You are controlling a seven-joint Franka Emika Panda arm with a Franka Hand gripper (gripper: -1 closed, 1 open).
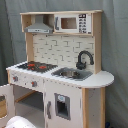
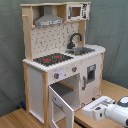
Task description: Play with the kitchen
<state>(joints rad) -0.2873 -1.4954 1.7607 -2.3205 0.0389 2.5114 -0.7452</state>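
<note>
Kitchen: the tall white and wood toy kitchen [image 1: 60, 75] [image 2: 62, 60] stands upright in the middle of both exterior views, against a grey curtain.
Stove: the black stovetop [image 1: 37, 66] [image 2: 52, 59] with red rings sits at 9 o'clock from the sink in the first exterior view.
Sink: the sink [image 1: 72, 74] [image 2: 82, 50] is set into the white counter, just beside the stove.
Faucet: the black faucet [image 1: 84, 59] [image 2: 74, 40] curves up at the back of the sink.
Hood: the grey hood [image 1: 40, 27] [image 2: 49, 20] hangs at 12 o'clock above the stove.
Microwave: the small microwave [image 1: 72, 23] [image 2: 76, 11] sits on the top shelf, beside the hood.
Oven door: the oven door [image 2: 62, 102] under the stove is swung open in the second exterior view.
Robot arm: the white arm [image 2: 117, 111] comes in at 5 o'clock in the second exterior view, near the open oven door but apart from it.
Claw: the gripper [image 2: 87, 111] points toward the oven door; it is open. It seems to hold nothing.
Floor: the kitchen stands on a wood floor [image 2: 15, 120].
</note>
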